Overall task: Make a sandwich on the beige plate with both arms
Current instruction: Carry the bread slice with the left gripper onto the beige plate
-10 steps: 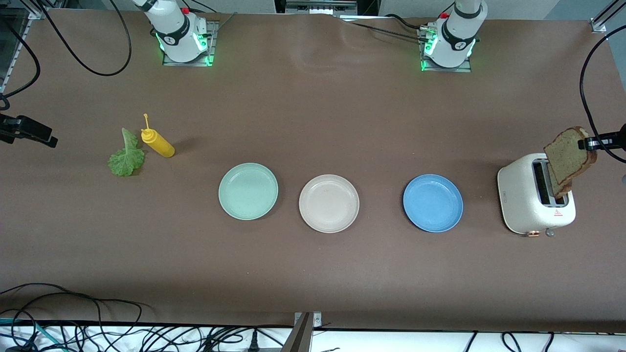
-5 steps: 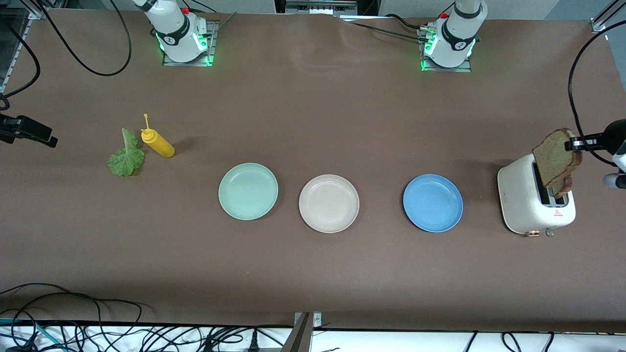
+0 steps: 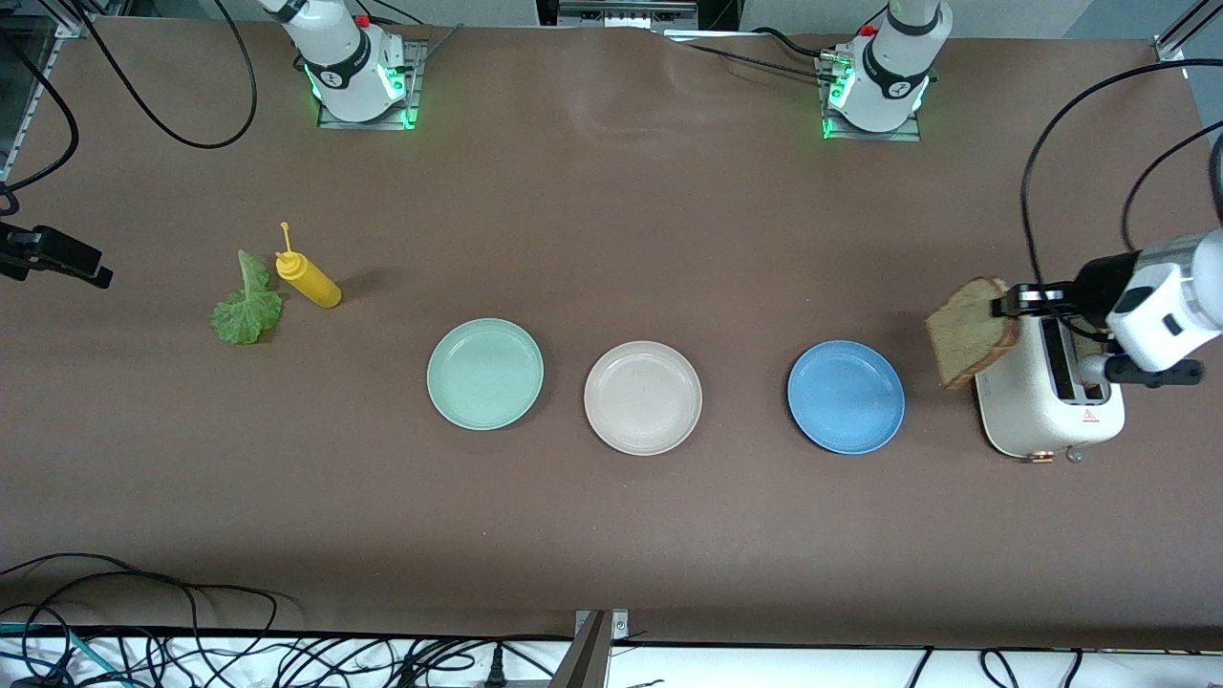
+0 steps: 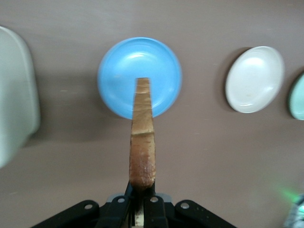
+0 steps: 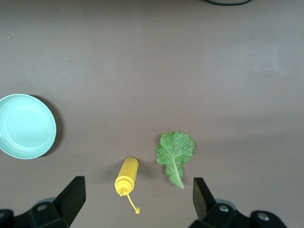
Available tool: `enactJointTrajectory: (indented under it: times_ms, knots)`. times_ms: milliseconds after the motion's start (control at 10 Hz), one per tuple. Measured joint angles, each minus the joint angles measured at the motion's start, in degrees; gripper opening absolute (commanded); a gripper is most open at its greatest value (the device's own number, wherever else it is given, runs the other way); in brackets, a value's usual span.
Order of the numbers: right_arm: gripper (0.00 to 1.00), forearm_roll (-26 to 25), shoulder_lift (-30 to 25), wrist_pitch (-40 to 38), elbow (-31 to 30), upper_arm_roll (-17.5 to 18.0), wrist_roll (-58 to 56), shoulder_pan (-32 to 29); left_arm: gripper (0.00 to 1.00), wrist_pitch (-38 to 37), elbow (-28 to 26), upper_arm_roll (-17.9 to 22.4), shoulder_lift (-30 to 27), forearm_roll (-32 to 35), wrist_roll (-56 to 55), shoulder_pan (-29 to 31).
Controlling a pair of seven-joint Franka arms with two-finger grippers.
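My left gripper (image 3: pixel 1003 306) is shut on the top edge of a brown bread slice (image 3: pixel 967 332), which hangs in the air over the toaster's edge on the blue plate's side. In the left wrist view the bread slice (image 4: pixel 142 137) shows edge-on between the left gripper's (image 4: pixel 141 190) jaws. The beige plate (image 3: pixel 642 397) sits bare, the middle one of three plates, and the beige plate (image 4: pixel 254 79) also shows in the left wrist view. A green lettuce leaf (image 3: pixel 246 311) lies toward the right arm's end. My right gripper (image 5: pixel 137 194) hangs open high over the lettuce leaf (image 5: pixel 175 151).
A white toaster (image 3: pixel 1046 392) stands at the left arm's end. The blue plate (image 3: pixel 846 397) lies between it and the beige plate, and the mint green plate (image 3: pixel 484 374) lies beside the beige plate toward the right arm's end. A yellow squeeze bottle (image 3: pixel 308 279) lies beside the lettuce.
My left gripper has carried the bread slice from above the toaster's slots toward the blue plate, and more of the left arm has come into view. The right arm has not moved.
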Motion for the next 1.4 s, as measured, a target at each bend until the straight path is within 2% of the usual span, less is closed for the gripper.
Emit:
enactJointTrajectory:
  times_ms: [200, 400, 800, 1200, 1400]
  knots:
    - [1.00, 0.0, 0.0, 0.0, 0.0, 0.0, 0.0, 0.0, 0.00, 5.0, -4.1, 0.0, 0.3, -8.0, -0.1, -1.8]
    - [1.00, 0.0, 0.0, 0.0, 0.0, 0.0, 0.0, 0.0, 0.00, 10.1, -6.5, -0.1, 1.0, -13.3, -1.7, -6.1]
    - [1.00, 0.0, 0.0, 0.0, 0.0, 0.0, 0.0, 0.0, 0.00, 20.4, -7.6, -0.1, 6.6, -23.6, -3.3, -14.1]
    - [1.00, 0.0, 0.0, 0.0, 0.0, 0.0, 0.0, 0.0, 0.00, 29.3, -7.4, -0.2, 14.0, -28.8, -3.1, -22.4]
    - [1.00, 0.0, 0.0, 0.0, 0.0, 0.0, 0.0, 0.0, 0.00, 31.7, -7.3, -1.0, 15.8, -30.3, 2.1, -24.0]
